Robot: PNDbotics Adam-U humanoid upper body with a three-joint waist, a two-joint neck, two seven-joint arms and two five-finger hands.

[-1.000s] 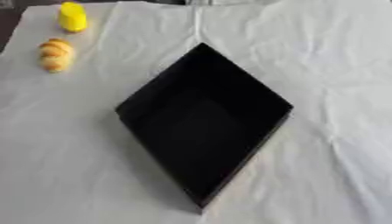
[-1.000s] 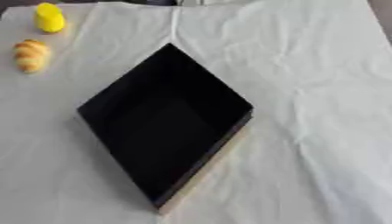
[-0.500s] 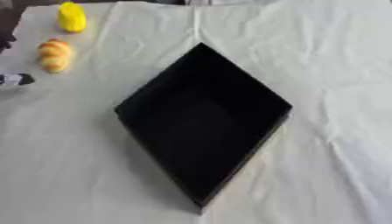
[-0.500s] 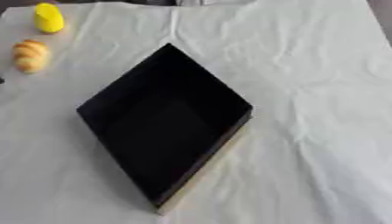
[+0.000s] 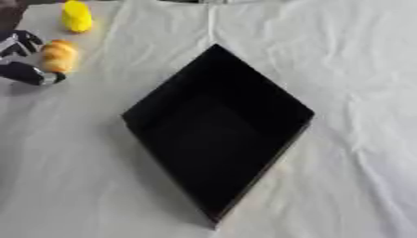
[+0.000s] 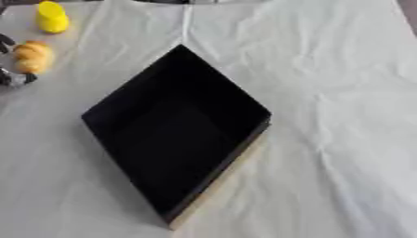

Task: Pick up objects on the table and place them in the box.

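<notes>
At ten o'clock on the white-clothed surface, lay an orange pastry, with a yellow toy beyond it at eleven. Came in from nine, left hand, fingers spread either side of the pastry, holding nothing. Sat empty at centre, black box. Best closed around the pastry's middle, lifted straight, then carried toward four o'clock over the rim. Right hand out of sight.

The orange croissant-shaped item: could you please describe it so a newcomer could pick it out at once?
Start at the black box in the middle of the white cloth and look to the far left corner. The orange croissant-shaped item lies there beside the left robot hand; unlike the smooth yellow object beyond it, it is lumpy.
</notes>
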